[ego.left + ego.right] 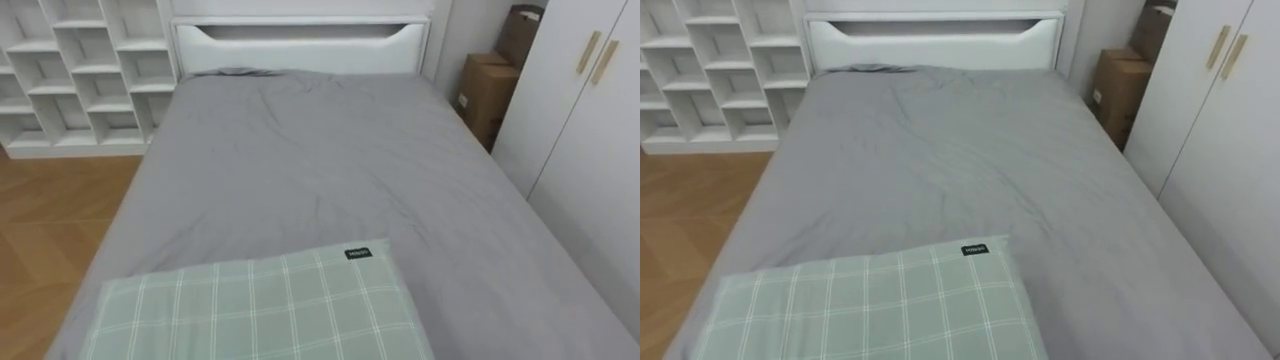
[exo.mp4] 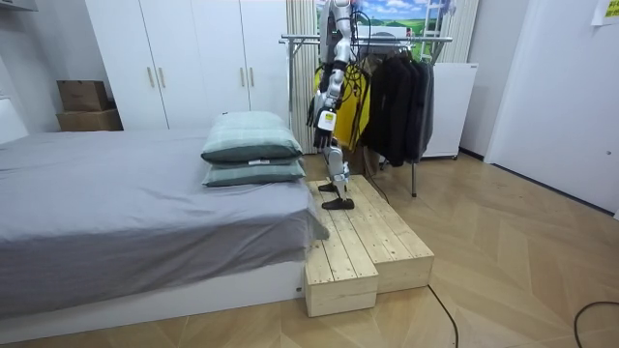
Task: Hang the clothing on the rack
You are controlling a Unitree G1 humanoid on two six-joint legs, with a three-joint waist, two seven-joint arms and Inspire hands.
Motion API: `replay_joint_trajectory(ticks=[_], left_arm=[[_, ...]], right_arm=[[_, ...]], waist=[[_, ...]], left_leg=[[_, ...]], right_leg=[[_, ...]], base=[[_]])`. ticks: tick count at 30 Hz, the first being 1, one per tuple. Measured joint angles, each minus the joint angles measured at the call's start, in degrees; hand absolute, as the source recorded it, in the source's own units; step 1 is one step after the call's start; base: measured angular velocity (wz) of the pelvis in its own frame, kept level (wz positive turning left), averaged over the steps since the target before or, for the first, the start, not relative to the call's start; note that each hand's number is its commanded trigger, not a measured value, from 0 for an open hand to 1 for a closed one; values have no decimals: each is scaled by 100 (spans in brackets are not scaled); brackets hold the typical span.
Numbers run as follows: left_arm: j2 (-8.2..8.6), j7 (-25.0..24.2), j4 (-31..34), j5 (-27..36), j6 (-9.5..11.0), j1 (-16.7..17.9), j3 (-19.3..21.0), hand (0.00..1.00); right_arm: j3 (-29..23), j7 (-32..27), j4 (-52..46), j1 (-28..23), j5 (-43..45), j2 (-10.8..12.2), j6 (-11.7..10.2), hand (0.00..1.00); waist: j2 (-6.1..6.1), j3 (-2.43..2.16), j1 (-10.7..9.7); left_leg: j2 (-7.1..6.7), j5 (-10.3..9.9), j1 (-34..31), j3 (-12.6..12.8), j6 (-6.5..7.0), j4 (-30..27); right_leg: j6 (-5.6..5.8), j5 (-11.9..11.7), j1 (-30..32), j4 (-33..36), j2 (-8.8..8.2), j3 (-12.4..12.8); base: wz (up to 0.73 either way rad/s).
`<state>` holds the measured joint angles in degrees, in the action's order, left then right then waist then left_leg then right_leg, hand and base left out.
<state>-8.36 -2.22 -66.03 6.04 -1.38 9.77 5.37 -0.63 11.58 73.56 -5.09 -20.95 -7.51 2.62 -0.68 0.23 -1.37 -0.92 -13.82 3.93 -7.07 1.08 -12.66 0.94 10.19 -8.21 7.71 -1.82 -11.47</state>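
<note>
Apparently the left hand (image 2: 320, 112) hangs near pillows (image 2: 253, 147).

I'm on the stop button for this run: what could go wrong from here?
1. The robot stands on a wooden platform beside the bed, with the rack behind it; when it turns, a foot might slip off an edge.
2. Dark clothes hang on the rack close behind it, so an arm could snag them.
3. On the bed I see a pillow but no garment, so it might grab bedding instead.
</note>
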Motion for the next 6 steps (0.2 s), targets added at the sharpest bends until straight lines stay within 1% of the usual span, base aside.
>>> replay_joint_trajectory(ticks=[3,6], left_arm=[[-16,-61,16,-3,3,6,-1,0],[-16,-73,21,-4,7,5,-2,0]], right_arm=[[-18,58,1,-5,-8,0,0,0],[-18,78,0,-3,-7,-1,0,0]], waist=[[-2,0,-10],[11,-5,3]], left_leg=[[-5,0,-27,-42,0,-29],[-7,0,-32,-62,0,-33]], right_leg=[[0,0,0,6,-1,-39],[-2,2,1,6,3,-41]], base=[[8],[1]])
